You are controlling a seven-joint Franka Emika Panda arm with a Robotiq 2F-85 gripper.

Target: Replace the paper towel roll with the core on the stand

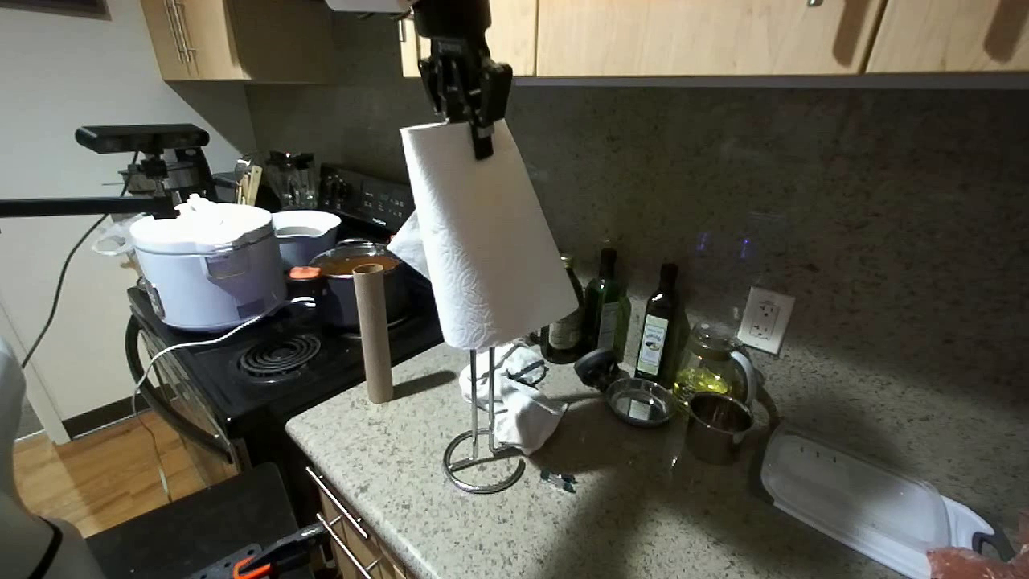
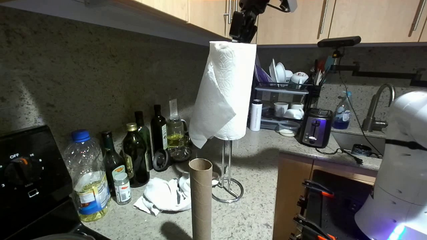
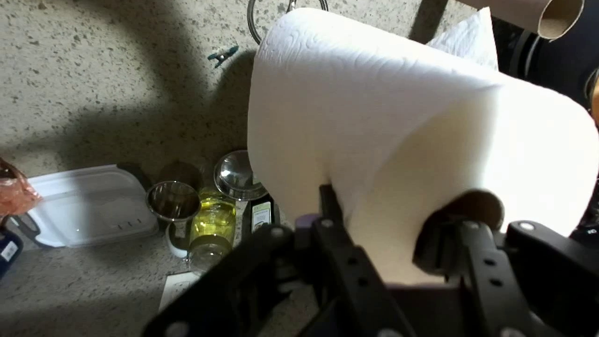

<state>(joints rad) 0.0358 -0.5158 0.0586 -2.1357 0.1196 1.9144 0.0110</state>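
My jaws pinch the side of the paper towel roll [image 1: 490, 241] at its top end: in the wrist view, one half reaches into the hollow centre while the other presses the outer paper. The thick white roll hangs tilted, its lower end well above the ring base [image 1: 482, 489] of the wire stand [image 1: 474, 410]. In both exterior views the stand's upright wires meet the roll's bottom; I cannot tell how far up they go. In an exterior view a loose sheet [image 2: 213, 113] flares from its side. The core [image 1: 372, 334], a slim brown cardboard tube, stands upright on the speckled counter [image 1: 386, 474], near the edge beside the black stove [image 1: 225, 378] and apart from the stand. A crumpled white cloth [image 1: 526, 410] lies just beside the ring base, with a small teal clip [image 1: 559, 480] close by. Behind them, along the wall [image 1: 643, 185], I see dark bottles [image 1: 659, 322], a glass jug [image 1: 703, 378] and a shallow metal bowl [image 1: 641, 402]. On a farther stretch of counter, in an exterior view, stand a dish rack [image 2: 283, 87] and a dark toaster [image 2: 315, 128].
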